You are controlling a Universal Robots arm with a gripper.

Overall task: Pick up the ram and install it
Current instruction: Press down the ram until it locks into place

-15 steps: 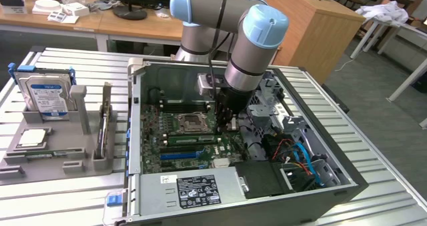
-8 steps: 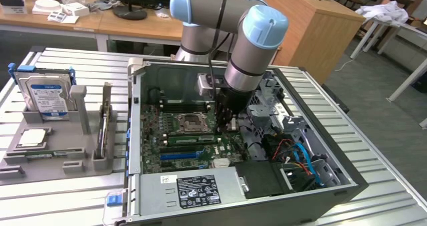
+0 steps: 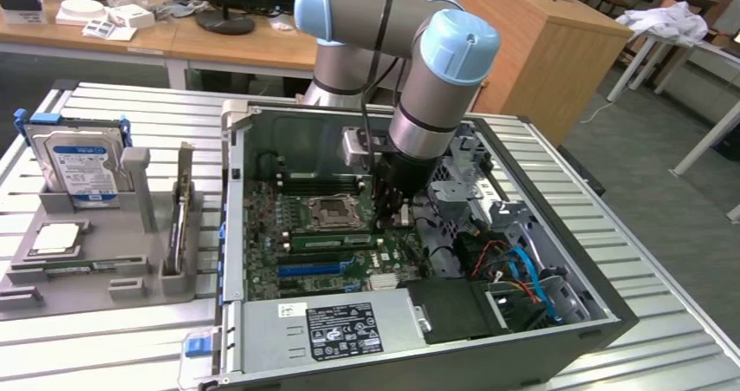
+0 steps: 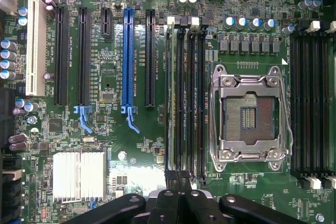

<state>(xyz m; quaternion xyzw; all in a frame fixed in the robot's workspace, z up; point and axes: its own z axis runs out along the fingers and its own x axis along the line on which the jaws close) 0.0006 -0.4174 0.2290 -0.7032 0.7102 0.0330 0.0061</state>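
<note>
Black gripper (image 4: 178, 190) sits right over the green motherboard (image 4: 131, 156), jaws clenched together at the end of the bank of black memory slots (image 4: 197, 103) beside the silver CPU socket (image 4: 251, 113). One long thin green RAM stick (image 4: 170, 98) stands seated edge-up in the slot of that bank farthest from the CPU socket, directly in line with the jaws; can't tell if the jaws touch it. Blue expansion slot (image 4: 127, 56) lies on the stick's far side from the socket. Exterior view: grey-and-blue robot arm (image 3: 445, 79) reaches down into the open black PC case (image 3: 555, 261), which lies on the ribbed metal table (image 3: 682, 339). Silver-and-blue hard drive (image 3: 83, 161) stands in a grey holder (image 3: 99, 252) beside the case.
</note>
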